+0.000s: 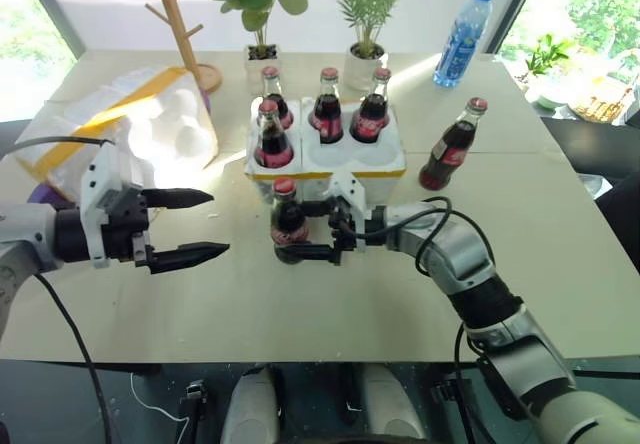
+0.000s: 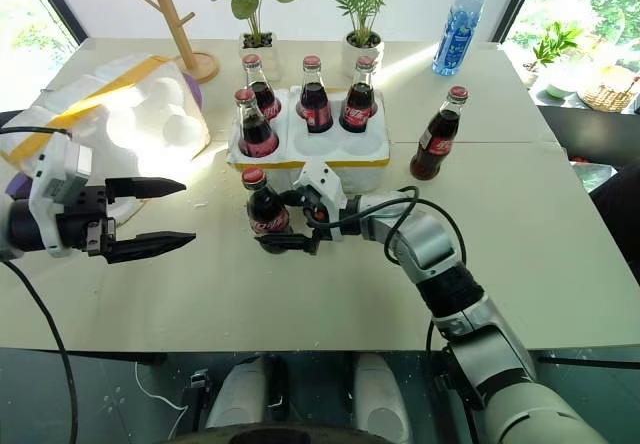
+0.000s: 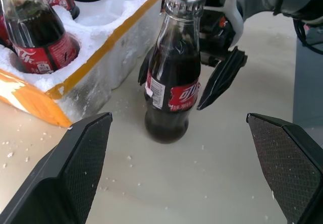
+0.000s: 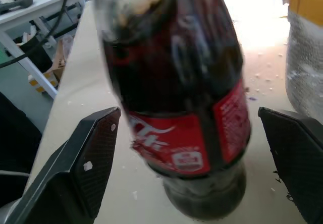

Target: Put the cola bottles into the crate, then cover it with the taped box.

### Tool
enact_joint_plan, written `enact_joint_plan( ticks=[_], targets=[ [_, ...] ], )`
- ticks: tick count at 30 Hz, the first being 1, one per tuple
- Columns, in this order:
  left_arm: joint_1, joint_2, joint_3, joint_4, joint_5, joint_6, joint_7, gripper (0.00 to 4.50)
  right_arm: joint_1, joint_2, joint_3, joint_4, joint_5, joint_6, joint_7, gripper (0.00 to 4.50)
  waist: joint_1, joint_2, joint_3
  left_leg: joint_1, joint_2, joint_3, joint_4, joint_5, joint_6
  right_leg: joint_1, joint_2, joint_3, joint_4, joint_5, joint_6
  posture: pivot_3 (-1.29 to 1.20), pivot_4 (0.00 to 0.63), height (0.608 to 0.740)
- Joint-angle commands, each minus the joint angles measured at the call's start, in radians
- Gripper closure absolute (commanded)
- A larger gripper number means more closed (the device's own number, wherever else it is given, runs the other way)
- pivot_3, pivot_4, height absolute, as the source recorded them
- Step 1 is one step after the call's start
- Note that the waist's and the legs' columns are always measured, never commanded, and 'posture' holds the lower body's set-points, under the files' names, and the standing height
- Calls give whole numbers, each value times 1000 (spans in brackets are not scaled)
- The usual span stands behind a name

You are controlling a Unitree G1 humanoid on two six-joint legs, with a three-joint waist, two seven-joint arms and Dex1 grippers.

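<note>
The crate (image 1: 385, 162), a low white foam tray with a yellow band, sits mid-table with several cola bottles (image 1: 327, 104) standing in its holes. One cola bottle (image 1: 289, 220) stands on the table just in front of the crate. My right gripper (image 4: 192, 166) is open, one finger on each side of this bottle (image 4: 186, 108), with gaps showing. My left gripper (image 1: 190, 227) is open and empty, a short way left of that bottle (image 3: 174, 77). Another cola bottle (image 1: 451, 146) stands on the table right of the crate. The taped box (image 1: 130, 119) lies at the left.
A blue-labelled water bottle (image 1: 463, 36) stands at the back right. A wooden peg rack (image 1: 180, 24) and two potted plants (image 1: 262, 9) line the back edge behind the crate. The table's front edge (image 1: 300, 354) runs close below both arms.
</note>
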Motion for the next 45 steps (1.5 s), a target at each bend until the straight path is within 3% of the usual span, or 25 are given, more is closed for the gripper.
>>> enact_joint_plan(
  ticks=[1, 3, 4, 9, 13, 22, 35, 37, 39, 45],
  targets=[
    [-12, 0, 17, -19, -17, -11, 25, 0, -28, 25, -28, 4, -16, -27, -4, 716, -9, 0, 0, 0, 0, 0, 0, 0, 0, 0, 0, 0, 0, 0, 0, 0, 150, 740],
    [-17, -1, 8, -17, -18, -15, 35, 0, -23, 19, -60, -40, 16, -6, 8, 1606, -12, 0, 0, 0, 0, 0, 0, 0, 0, 0, 0, 0, 0, 0, 0, 0, 150, 740],
    [-21, -2, 3, -16, -20, -16, 40, 0, -22, 12, -87, -76, 51, 21, 16, 1725, -12, 0, 0, 0, 0, 0, 0, 0, 0, 0, 0, 0, 0, 0, 0, 0, 150, 740],
    [-60, -27, -36, 3, -18, -29, 71, 0, -98, -31, -279, -195, 253, 191, 0, 1722, -12, 0, 0, -2, 0, 0, 0, 0, 0, -2, -1, 0, 0, 0, 0, 0, 150, 740],
    [-106, -60, -78, 23, 1, -49, 95, 0, -222, -35, -371, -117, 249, 214, -96, 1722, -17, 1, 0, -2, 0, 1, 0, 0, -1, -4, 0, 1, 3, 0, 0, 0, 150, 740],
    [-175, -109, -137, 42, 21, -77, 138, 0, -336, 21, -291, 133, 9, 12, -211, 1722, -21, 1, 1, -3, -1, 2, 0, 1, -1, -10, 0, 3, 11, -1, -2, 0, 150, 740],
    [-195, -139, -159, 28, 19, -81, 184, 0, -254, 131, -216, 303, -136, -76, -240, 1722, -31, 1, 0, -3, 0, 3, -1, 1, -2, -12, 1, 4, 12, -1, -2, 0, 150, 740],
    [-207, -148, -166, 29, 17, -78, 189, 0, -254, 136, -222, 330, -152, -84, -246, 650, -38, 0, 0, -2, 0, 2, -1, 1, -2, -11, 1, 4, 12, -1, -2, 0, 150, 740],
    [-228, -165, -182, 32, 12, -75, 196, 0, -243, 120, -239, 308, -154, -75, -251, 20, -42, 0, 0, -2, 0, 2, -1, 1, -2, -10, 1, 4, 12, -1, -2, 0, 150, 740],
    [-270, -227, -232, 38, 3, -76, 204, 0, -135, -44, -386, -76, -14, 133, -231, 20, -19, 0, 0, -2, -1, 2, -1, 2, -3, -10, -1, 3, 12, -1, -2, 0, 150, 740]
  ],
)
